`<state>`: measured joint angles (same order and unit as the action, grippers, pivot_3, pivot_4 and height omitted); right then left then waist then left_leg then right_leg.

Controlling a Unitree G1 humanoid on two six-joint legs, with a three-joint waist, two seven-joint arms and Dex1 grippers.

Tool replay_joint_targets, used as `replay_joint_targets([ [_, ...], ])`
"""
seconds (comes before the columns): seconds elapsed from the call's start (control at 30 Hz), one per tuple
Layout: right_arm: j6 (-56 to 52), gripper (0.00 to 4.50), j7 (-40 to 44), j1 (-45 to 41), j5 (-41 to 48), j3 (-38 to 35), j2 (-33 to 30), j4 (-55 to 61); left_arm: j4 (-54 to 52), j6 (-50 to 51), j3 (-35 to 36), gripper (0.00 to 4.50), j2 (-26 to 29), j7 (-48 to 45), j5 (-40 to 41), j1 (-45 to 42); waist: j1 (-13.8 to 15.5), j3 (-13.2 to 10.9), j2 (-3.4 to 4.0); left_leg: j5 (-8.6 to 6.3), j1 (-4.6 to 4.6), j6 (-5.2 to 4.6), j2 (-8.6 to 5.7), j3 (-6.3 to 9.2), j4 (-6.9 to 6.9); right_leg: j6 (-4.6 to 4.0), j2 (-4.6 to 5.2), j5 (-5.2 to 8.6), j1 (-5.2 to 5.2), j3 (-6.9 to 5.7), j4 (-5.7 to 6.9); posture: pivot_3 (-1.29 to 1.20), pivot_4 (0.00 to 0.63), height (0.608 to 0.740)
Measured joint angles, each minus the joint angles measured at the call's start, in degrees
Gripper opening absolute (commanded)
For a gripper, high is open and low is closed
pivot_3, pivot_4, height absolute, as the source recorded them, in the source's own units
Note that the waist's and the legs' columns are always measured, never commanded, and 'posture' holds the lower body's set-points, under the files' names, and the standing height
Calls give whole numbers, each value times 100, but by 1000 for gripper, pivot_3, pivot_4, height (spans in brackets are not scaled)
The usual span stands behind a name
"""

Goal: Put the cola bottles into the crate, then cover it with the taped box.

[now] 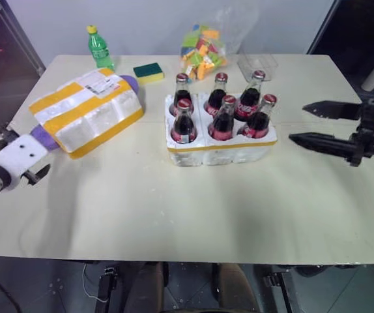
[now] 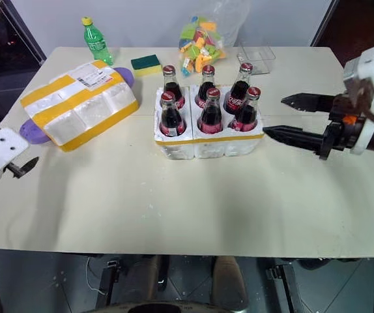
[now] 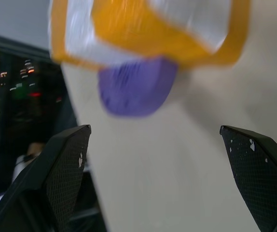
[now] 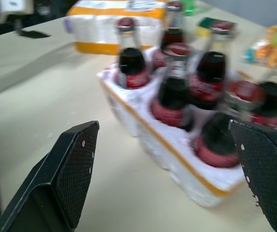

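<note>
With all six cola bottles [image 1: 221, 107] seated in the crate [image 1: 221, 149] mid-desk, both grippers gape empty; the taped box [image 1: 86, 111] rests far left, and I could topple bottles.

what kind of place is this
Probably an indoor robot test room: a plain cream table staged with a crate of cola bottles, a taped box and a bag of bright blocks.

Left wrist housing [image 1: 19, 156]: white, dotted with dark screws. Right gripper [image 2: 285, 117]: long black tapered fingers [image 2: 298, 137], orange mark near wrist, white housing behind.
</note>
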<state>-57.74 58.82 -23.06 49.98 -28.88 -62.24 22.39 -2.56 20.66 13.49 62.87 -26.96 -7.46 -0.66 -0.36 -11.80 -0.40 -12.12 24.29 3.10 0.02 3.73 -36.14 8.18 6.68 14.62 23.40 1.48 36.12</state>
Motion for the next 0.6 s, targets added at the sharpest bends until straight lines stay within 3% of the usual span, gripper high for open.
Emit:
replay_joint_targets([
  [0.23,-14,4408,283,443,695,-579,-79,440,1638,-1016,-909,4500,-537,739,-763,-1287,-8,5,-7,0,0,0,0,0,0,23,0,-13,0,-2,4,0,150,739],
  [0.6,-168,4408,-201,786,1308,-1120,-191,830,4549,-2473,-1919,4500,-1220,1461,-1475,-3116,-25,13,-20,0,-3,0,-1,1,-2,26,1,-14,-2,-4,10,0,150,739],
])
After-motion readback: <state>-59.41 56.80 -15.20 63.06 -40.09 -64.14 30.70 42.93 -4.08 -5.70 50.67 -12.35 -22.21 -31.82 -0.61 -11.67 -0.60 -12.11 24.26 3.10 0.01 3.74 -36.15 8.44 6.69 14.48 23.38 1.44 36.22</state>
